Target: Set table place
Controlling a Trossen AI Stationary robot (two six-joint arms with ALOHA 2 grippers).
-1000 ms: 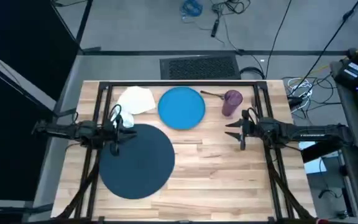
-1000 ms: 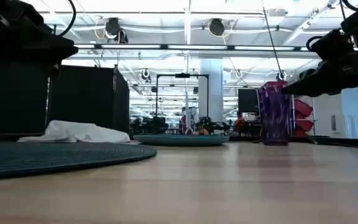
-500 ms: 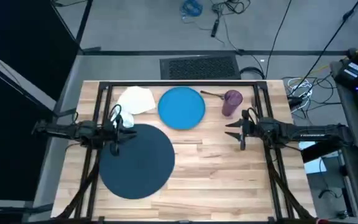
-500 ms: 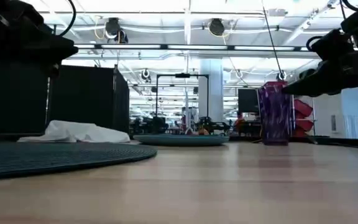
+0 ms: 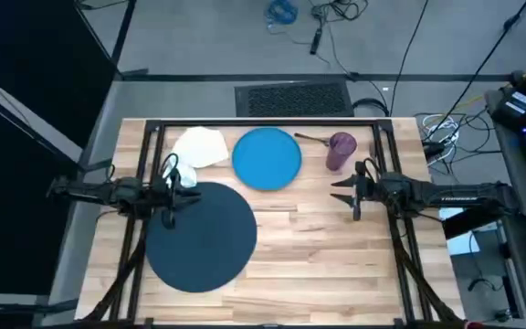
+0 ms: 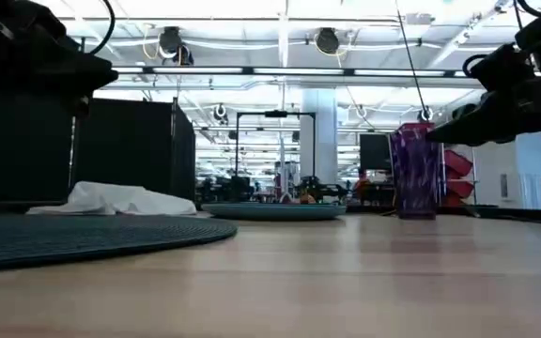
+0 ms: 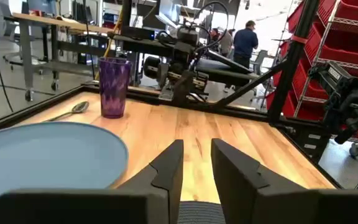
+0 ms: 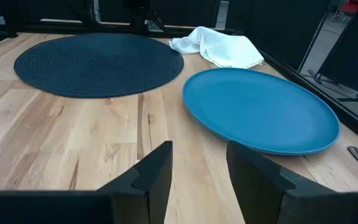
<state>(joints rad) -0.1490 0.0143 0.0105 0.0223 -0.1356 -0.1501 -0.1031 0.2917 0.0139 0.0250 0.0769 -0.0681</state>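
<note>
Hovering open left end effector (image 5: 169, 192) at mat's (image 5: 199, 236) ten o'clock edge, open right end effector (image 5: 343, 194) at six o'clock of purple cup (image 5: 341, 151), plate (image 5: 267, 159) untouched on table (image 5: 327, 247)

floor vent grille (image 5: 292, 97) beyond table | red shelving (image 7: 347, 56) | person (image 7: 247, 38) standing in room

On the surface (image 5: 327, 247), the mat (image 5: 199, 235) lies at 8 o'clock. The plate (image 5: 267, 158) sits at 12, close to the mat, with the napkin (image 5: 201, 146) at 11 and the cup (image 5: 341, 151) at 1. A utensil (image 5: 310, 139) lies between plate and cup.
</note>
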